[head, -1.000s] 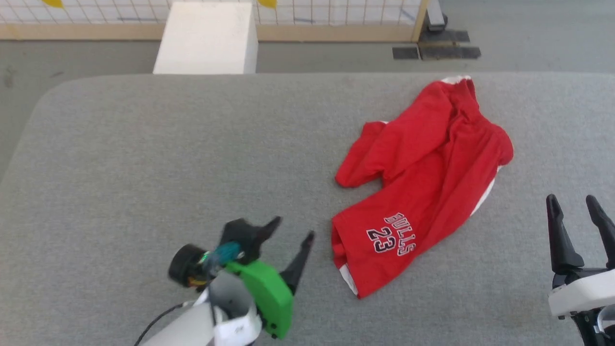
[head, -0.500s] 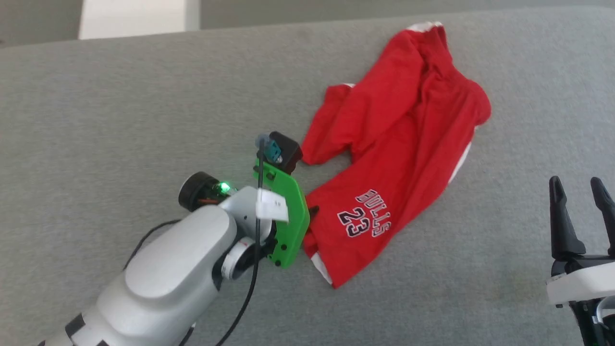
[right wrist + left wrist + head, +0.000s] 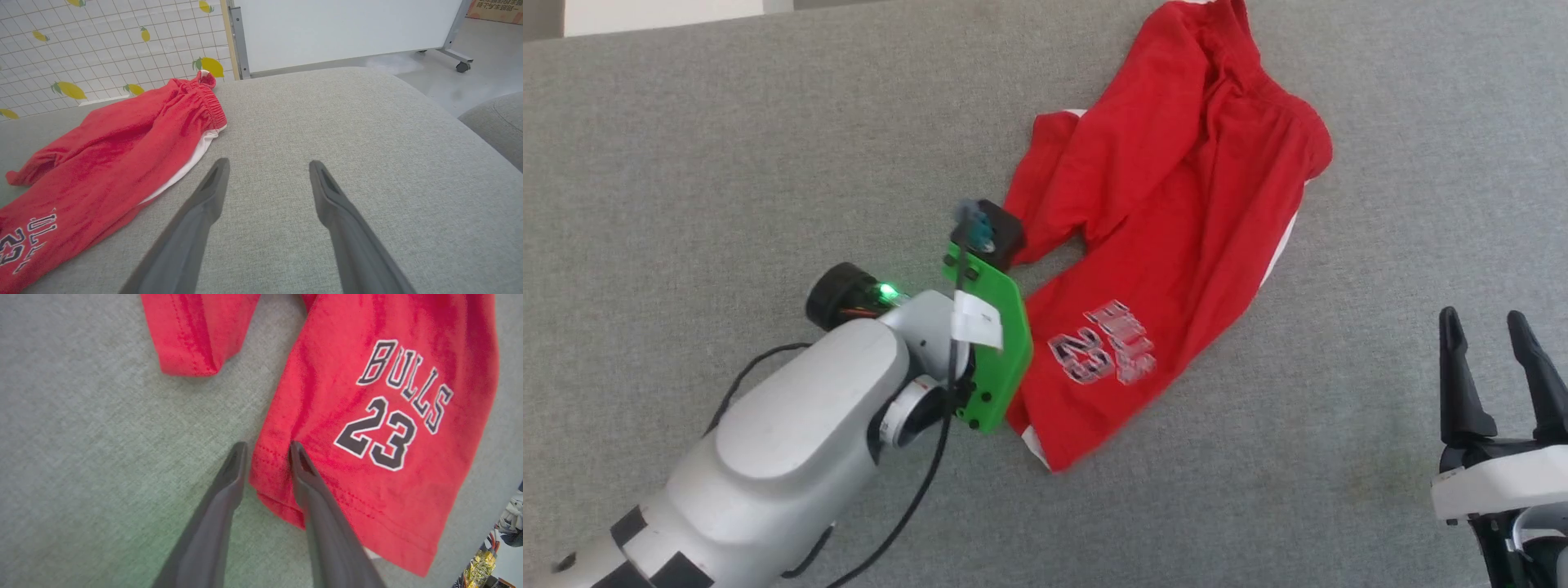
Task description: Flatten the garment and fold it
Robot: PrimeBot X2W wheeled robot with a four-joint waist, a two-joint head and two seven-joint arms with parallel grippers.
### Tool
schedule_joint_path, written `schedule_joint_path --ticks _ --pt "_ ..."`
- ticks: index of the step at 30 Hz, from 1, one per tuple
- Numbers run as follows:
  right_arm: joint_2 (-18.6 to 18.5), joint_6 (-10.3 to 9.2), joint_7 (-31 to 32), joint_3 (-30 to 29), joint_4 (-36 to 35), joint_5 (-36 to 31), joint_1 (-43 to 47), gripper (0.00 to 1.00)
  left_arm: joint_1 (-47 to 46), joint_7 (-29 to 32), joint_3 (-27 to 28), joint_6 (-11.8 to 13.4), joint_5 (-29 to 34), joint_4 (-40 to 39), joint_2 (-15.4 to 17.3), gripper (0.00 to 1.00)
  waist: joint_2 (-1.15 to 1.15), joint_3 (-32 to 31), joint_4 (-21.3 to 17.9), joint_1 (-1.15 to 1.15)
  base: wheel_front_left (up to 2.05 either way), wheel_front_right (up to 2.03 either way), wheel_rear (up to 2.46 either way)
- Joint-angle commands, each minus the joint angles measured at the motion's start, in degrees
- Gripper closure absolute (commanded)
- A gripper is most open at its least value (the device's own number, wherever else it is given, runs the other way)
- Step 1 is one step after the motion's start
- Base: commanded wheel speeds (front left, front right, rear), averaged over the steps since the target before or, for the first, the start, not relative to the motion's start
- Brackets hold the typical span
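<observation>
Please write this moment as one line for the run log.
left gripper: fingers astride shorts hem, grip unclear | right gripper: open, apart from shorts | shorts: crumpled, not folded

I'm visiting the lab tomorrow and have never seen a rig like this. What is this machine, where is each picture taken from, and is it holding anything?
It is a two-armed robot, seen through its own cameras. The head view looks down on a grey padded surface where red shorts lie crumpled. The other two views look along each gripper's dark fingers. The left gripper straddles the hem of the leg printed BULLS 23; whether it pinches the cloth I cannot tell. The right gripper is open, holding nothing, beside the shorts.
</observation>
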Motion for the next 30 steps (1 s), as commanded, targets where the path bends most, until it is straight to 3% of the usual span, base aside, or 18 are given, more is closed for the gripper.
schedule_joint_path --ticks 1,12,23,27,30 --pt "0.2 -0.08 -0.6 0.0 0.3 -0.6 -1.1 0.0 0.3 -0.8 -0.4 0.0 0.3 0.5 0.5 1.0 0.0 -0.4 0.5 0.0 0.0 0.0 0.0" --pt "-0.1 -0.08 1.0 -0.4 2.1 -1.6 -0.1 0.0 4.6 -7.3 2.2 2.7 0.4 -6.9 2.3 1.0 0.0 -6.3 4.2 0.0 0.0 0.0 0.0" --pt "0.2 -0.08 2.9 -0.6 2.0 -1.3 1.2 0.0 11.1 -10.6 5.8 8.2 0.1 -19.2 8.1 1.0 0.0 -9.6 6.8 0.0 0.0 0.0 0.0" --pt "0.3 -0.08 3.1 0.1 1.5 -1.2 0.9 0.0 9.1 -11.1 8.2 8.3 0.5 -18.5 10.2 1.0 0.0 -7.6 6.6 0.0 0.0 0.0 0.0" --pt "0.3 -0.08 3.0 0.7 1.2 -1.2 0.3 0.0 6.9 -10.6 8.9 7.1 0.4 -15.4 11.0 1.0 0.0 -5.4 5.7 0.0 0.0 0.0 0.0"
